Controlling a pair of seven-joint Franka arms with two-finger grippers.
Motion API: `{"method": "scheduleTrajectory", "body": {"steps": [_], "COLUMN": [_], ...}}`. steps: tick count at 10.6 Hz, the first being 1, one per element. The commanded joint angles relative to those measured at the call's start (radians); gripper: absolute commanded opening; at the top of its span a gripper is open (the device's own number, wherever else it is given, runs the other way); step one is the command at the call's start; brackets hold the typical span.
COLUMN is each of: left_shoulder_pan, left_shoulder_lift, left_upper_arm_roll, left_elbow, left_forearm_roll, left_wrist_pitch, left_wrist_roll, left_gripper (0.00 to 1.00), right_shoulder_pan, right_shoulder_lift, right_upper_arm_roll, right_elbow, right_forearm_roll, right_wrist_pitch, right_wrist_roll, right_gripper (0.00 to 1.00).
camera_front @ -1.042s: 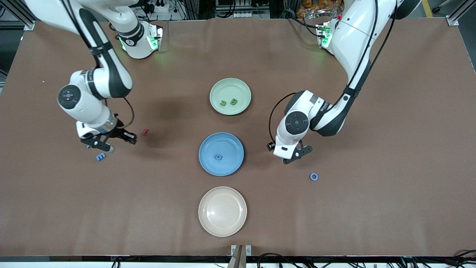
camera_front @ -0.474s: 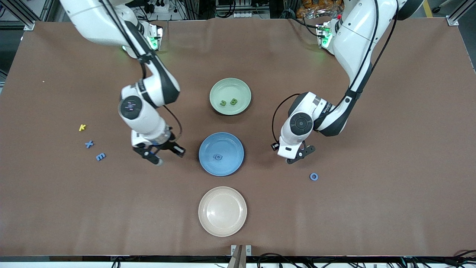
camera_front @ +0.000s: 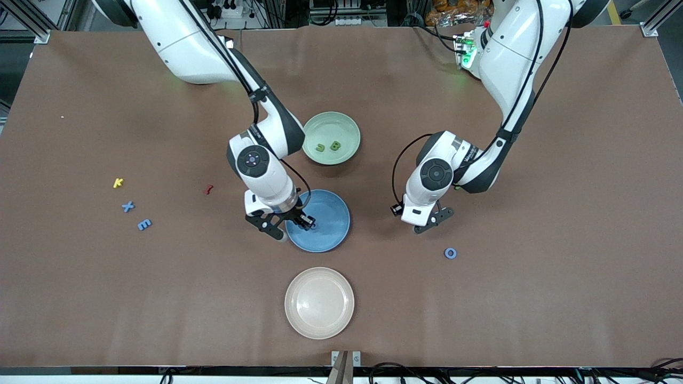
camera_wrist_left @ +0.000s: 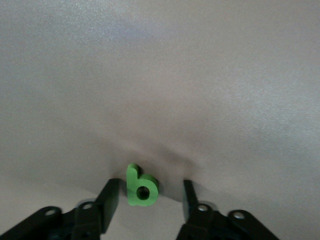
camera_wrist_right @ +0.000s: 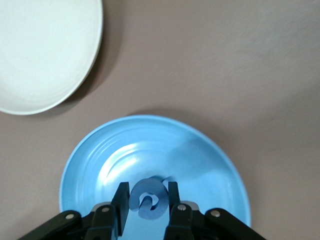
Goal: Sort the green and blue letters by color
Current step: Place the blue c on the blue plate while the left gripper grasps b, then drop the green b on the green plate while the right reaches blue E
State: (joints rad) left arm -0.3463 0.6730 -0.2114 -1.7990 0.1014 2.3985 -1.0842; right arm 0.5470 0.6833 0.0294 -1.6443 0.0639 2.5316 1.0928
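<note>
The left gripper (camera_front: pixel 433 222) is down at the table between the blue plate (camera_front: pixel 333 213) and the blue O (camera_front: pixel 450 253), its fingers apart on either side of a flat-lying green b (camera_wrist_left: pixel 140 186) and clear of it. The b's stem, its long axis, runs along the gap. The right gripper (camera_front: pixel 291 226), over the blue plate, pinches a curled blue letter (camera_wrist_right: pixel 149 199). In all there are four green letters, two of them in the green plate (camera_front: pixel 331 121), and five blue, counting the x (camera_front: pixel 127 206) and E (camera_front: pixel 144 224).
</note>
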Motion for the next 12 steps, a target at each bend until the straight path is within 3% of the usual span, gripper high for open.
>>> {"method": "scheduleTrajectory", "body": {"steps": [1,5,7,12], "left_shoulder_pan": [0.007,-0.010,-0.042,-0.296], "left_shoulder_lift": [-0.038,-0.081,-0.122,-0.142], "left_upper_arm_roll": [-0.008,-0.023,-0.081,-0.112], "left_elbow": [-0.040,-0.037,-0.025,-0.007], "left_forearm_roll": [0.011,0.011,0.011,0.009], "left_wrist_pitch": [0.016,0.002,-0.051,-0.053], "left_wrist_roll": [-0.022,-0.058,-0.115,-0.328], "left_gripper": [0.02,0.00,0.00,0.00], "right_shoulder_pan": [0.015,-0.053,-0.137,-0.526], "right_shoulder_lift": [0.007,-0.033,-0.085,-0.088], "right_upper_arm_roll": [-0.008,-0.009,-0.012,-0.006], "right_elbow": [0.032,-0.001,-0.057,-0.054], "right_forearm_roll": [0.002,0.002,0.001,-0.012], "right_wrist_pitch": [-0.013,-0.020,-0.055,-0.138], "right_wrist_roll": [0.044,0.058,0.059,0.009], "right_gripper": [1.00,1.00,1.00,1.00]}}
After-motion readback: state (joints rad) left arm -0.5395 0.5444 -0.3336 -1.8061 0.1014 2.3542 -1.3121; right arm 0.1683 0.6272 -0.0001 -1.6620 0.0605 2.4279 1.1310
